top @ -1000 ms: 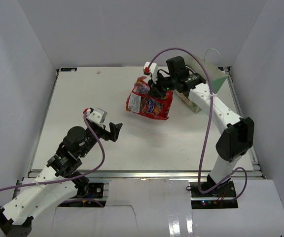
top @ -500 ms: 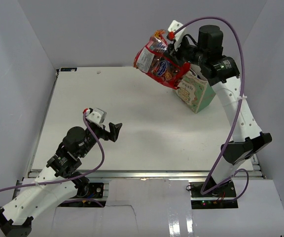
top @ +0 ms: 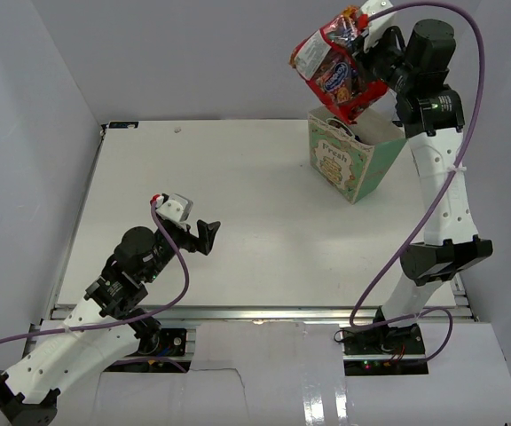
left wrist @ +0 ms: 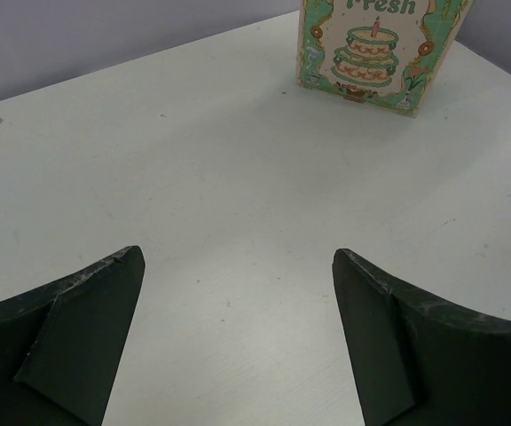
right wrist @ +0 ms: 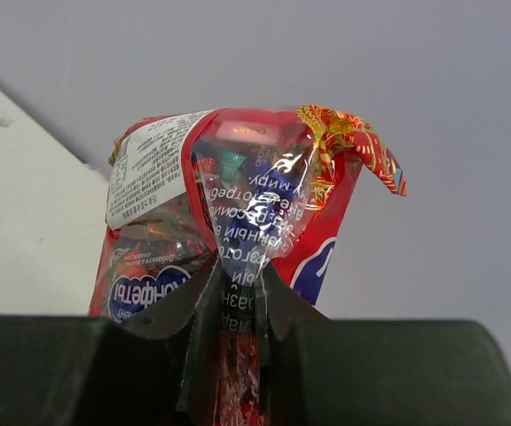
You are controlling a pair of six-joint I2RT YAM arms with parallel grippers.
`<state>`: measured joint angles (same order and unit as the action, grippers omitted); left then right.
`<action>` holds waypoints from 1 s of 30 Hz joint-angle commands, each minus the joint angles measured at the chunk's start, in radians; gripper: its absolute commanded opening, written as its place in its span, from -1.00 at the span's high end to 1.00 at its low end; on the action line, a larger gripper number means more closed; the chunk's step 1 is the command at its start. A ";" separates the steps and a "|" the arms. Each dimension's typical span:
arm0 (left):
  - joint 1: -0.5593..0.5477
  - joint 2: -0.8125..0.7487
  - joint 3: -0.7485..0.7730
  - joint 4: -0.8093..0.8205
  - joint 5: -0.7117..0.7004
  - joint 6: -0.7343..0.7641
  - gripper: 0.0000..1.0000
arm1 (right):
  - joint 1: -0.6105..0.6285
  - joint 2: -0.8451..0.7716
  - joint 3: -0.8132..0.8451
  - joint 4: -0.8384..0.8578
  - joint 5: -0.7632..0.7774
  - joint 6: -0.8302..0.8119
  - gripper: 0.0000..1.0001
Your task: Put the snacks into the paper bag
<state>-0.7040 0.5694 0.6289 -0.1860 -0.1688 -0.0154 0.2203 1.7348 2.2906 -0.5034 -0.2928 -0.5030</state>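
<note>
Your right pincer (top: 363,42) is clamping the red candy bag (top: 334,69) by a pinched fold in its face, dangling it above the paper bag (top: 348,165) for dropping in; your left pincer (left wrist: 236,257) is idling, spread open, over the bench (top: 238,177).

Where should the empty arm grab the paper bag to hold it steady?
Pinch the top rim of the labelled wall of the paper bag, coming in from the left. It stands upright and open with thin flat walls, so one finger could go inside, one outside. The red candy bag hangs above it, so staying left probably keeps clear.
</note>
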 commanded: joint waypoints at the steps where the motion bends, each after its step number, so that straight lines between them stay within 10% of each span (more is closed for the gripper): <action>1: 0.005 0.001 0.003 -0.007 -0.006 0.002 -0.96 | -0.064 -0.023 0.090 0.273 0.050 0.012 0.85; 30: 0.005 0.004 0.006 -0.007 0.018 0.000 -0.96 | -0.085 -0.069 -0.151 0.232 0.129 -0.362 0.85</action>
<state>-0.7033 0.5728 0.6289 -0.1883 -0.1669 -0.0154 0.1329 1.7466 2.1345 -0.4664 -0.1837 -0.7666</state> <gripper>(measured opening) 0.976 0.207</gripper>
